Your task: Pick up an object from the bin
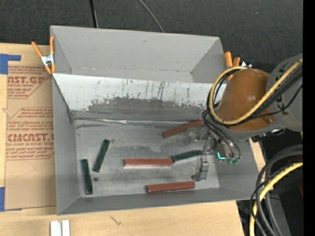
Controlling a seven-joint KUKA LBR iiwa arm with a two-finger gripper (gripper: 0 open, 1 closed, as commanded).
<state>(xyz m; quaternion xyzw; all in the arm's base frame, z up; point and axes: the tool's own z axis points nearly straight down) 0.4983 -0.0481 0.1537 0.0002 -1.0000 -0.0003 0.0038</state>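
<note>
My gripper (pixel 202 154) is low in the right part of the bin, open, with one finger toward the back and the other toward the front. A short dark green stick (pixel 186 156) lies on the floor with its right end in the gap between the fingers. A red-brown stick (pixel 147 162) lies just left of it, almost end to end. Another red-brown stick (pixel 170 186) lies near the front wall, below the gripper. A third red-brown stick (pixel 181 130) rests slanted behind the gripper.
Two dark green sticks lie at the bin's left: one slanted (pixel 101 155), one along the left wall near the front corner (pixel 87 177). The arm's orange cover and cables hang over the bin's right rim.
</note>
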